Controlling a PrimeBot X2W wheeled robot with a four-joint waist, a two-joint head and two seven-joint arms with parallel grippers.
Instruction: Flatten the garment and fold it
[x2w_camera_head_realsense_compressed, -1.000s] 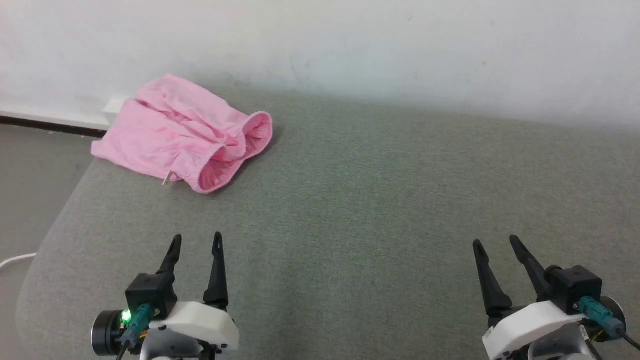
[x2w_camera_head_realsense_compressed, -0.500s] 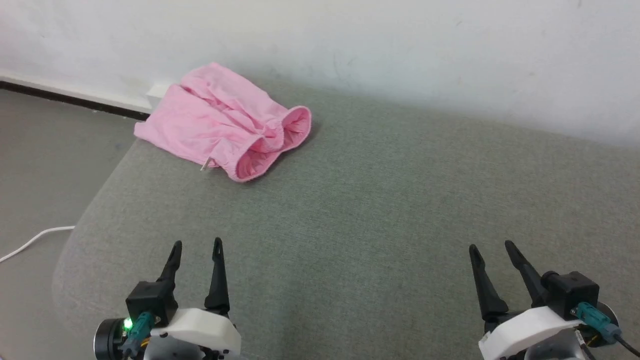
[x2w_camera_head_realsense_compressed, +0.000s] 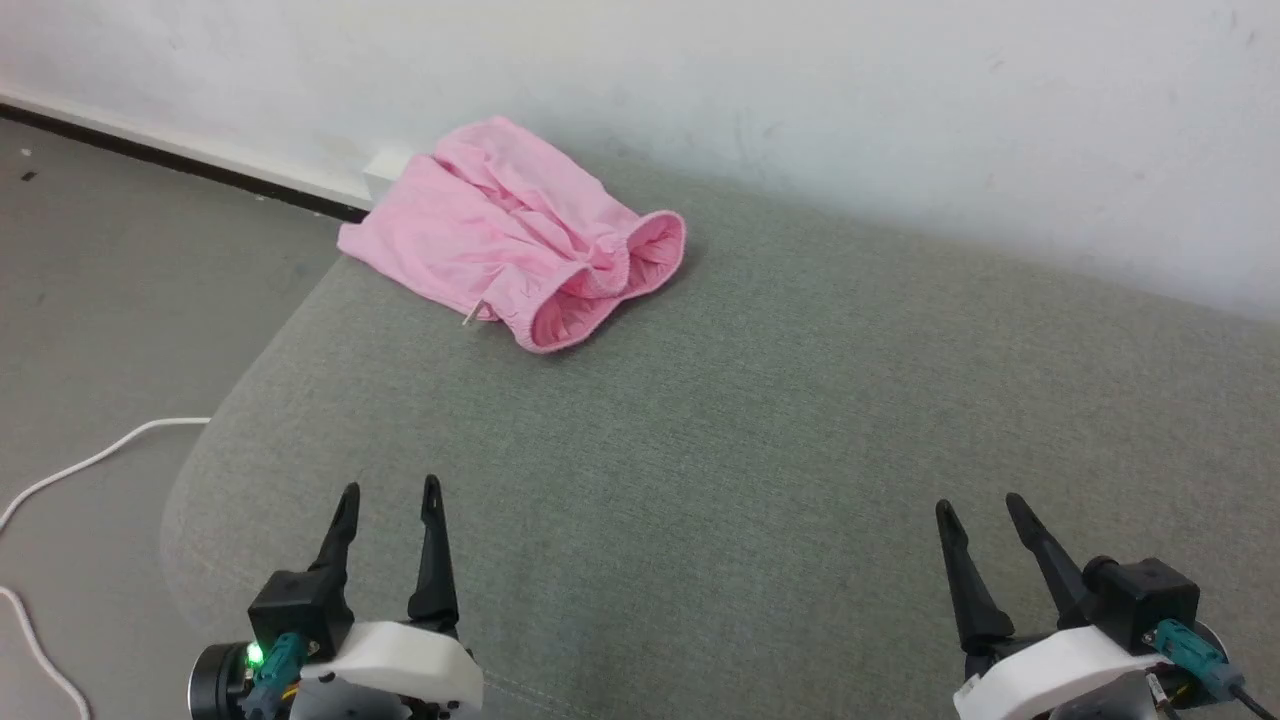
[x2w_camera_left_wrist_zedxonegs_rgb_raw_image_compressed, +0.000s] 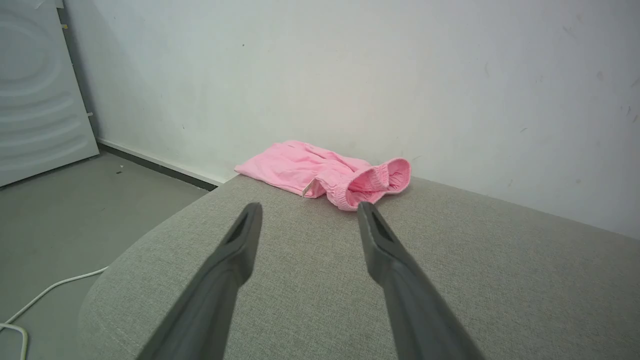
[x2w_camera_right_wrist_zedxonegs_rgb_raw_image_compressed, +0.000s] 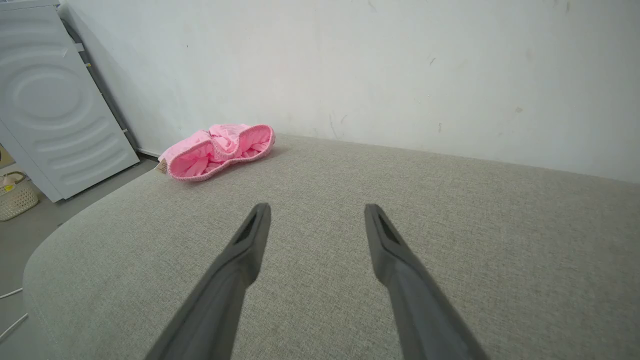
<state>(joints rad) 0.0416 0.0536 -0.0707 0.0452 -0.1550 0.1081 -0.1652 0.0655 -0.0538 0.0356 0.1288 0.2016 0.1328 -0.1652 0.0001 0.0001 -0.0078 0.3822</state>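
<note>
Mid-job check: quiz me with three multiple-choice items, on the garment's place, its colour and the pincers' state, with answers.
1. Where on the grey cushion does the garment lie? A. far left corner, by the wall. B. near edge, centre. C. far right end.
2. Its colour? A. blue. B. pink. C. white.
3. The left pincer and right pincer are: A. both open, empty. B. both shut. C. left shut on cloth.
Answers: A, the head view shows it upper left near the wall; B, pink in every view; A, fingers apart, nothing between.
</note>
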